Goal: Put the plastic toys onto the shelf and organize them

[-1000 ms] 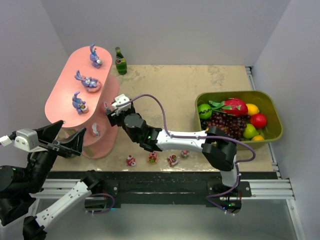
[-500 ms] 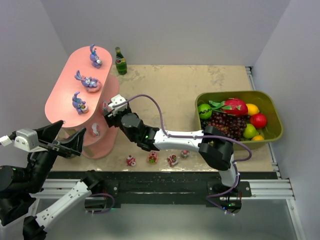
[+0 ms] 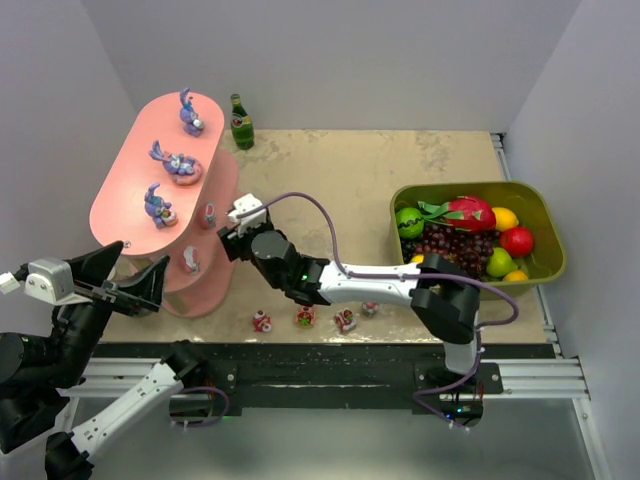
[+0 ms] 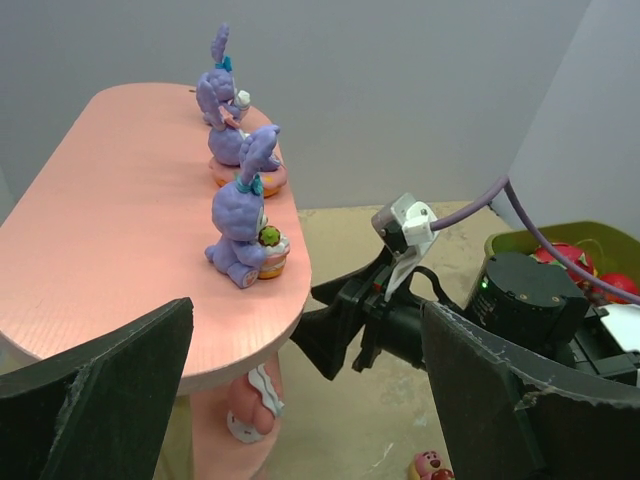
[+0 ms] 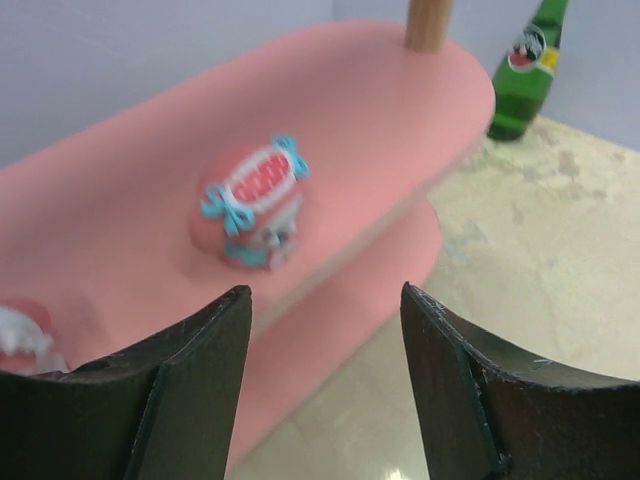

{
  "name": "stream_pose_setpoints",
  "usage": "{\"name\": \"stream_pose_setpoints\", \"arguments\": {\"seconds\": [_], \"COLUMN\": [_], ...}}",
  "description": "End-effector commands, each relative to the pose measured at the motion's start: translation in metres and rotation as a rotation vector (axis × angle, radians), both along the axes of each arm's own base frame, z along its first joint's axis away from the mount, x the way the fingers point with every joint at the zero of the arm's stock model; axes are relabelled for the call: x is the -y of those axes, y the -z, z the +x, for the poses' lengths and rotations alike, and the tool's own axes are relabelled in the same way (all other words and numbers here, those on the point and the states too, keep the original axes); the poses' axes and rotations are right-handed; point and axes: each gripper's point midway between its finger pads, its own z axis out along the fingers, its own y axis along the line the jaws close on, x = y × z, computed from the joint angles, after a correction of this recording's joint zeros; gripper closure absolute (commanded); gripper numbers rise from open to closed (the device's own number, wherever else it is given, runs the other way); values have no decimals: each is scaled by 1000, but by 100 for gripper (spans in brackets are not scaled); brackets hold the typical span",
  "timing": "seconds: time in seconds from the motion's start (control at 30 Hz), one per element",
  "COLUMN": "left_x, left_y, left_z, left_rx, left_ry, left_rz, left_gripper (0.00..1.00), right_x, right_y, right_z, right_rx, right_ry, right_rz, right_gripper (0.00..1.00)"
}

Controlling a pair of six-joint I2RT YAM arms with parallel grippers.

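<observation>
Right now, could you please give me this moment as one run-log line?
right fingers: open, empty, facing shelf | pink candy toy: on lower tier | left fingers: open, empty | four toys: on table | three purple bunnies: top tier

white-striped toy (image 5: 15,340): running off the left edge, blurring
pink toy (image 4: 430,467): being cut by bottom edge

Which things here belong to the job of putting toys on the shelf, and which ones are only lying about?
Job: shelf, three purple bunnies on its top tier, pink toy on the tier below, another toy on that same tier, four small toys on the table.
Lying about: green bottle, fruit tub.
</observation>
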Motion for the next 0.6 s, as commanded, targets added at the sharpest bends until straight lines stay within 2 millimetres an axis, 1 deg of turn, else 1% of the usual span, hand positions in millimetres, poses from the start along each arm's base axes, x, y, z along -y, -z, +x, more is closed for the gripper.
{"name": "stream_pose_setpoints", "arguments": {"seconds": [0.0, 0.03, 0.07, 0.1, 0.13, 0.17, 0.2, 0.23, 0.27, 0.3, 0.33, 0.37, 0.4, 0.43, 0.5, 0.53, 0.57], "left_x": [-6, -5, -6, -5, -5, -5, -5, -5, -5, -4, -4, -3, -2, -1, 1, 1, 1], "left_y": [-8, -9, -9, -8, -8, -9, -7, -8, -7, -5, -4, -3, -2, -1, 0, 1, 0], "left_z": [-7, -8, -9, -9, -11, -12, -12, -14, -14, -14, -15, -15, -16, -17, -18, -18, -19], "left_rx": [17, 20, 20, 15, 17, 18, 14, 16, 10, 5, 5, 1, -1, -5, -10, -12, -14], "left_ry": [0, 7, 9, 13, 18, 21, 25, 26, 31, 37, 39, 45, 52, 56, 68, 70, 73], "left_rz": [-33, -38, -43, -41, -45, -48, -46, -48, -52, -50, -51, -56, -56, -61, -62, -66, -70], "left_gripper": [1, 1, 0, 1, 0, 1, 1, 0, 1, 1, 0, 1, 0, 1, 0, 1, 0], "right_x": [50, 58, 71, 87, 100, 116, 135, 149, 164, 183, 194, 207, 221, 230, 253, 263, 272], "right_y": [-40, -38, -30, -35, -36, -19, -22, -17, 1, 6, 14, 26, 34, 39, 62, 61, 74], "right_z": [-7, -7, -9, -13, -14, -18, -22, -23, -27, -32, -35, -40, -48, -52, -65, -69, -76], "right_rx": [-45, -75, -99, -124, -161, -185, -203, -240, -267, -294, -332, -359, -407, -433, -510, -532, -566], "right_ry": [95, 123, 153, 179, 227, 259, 287, 345, 384, 414, 460, 485, 514, 533, 597, 613, 632], "right_rz": [84, 101, 92, 101, 149, 128, 128, 166, 141, 116, 152, 138, 150, 160, 167, 206, 203], "right_gripper": [35, 35, 34, 34, 32, 31, 30, 29, 28, 27, 27, 26, 25, 25, 24, 24, 24]}}
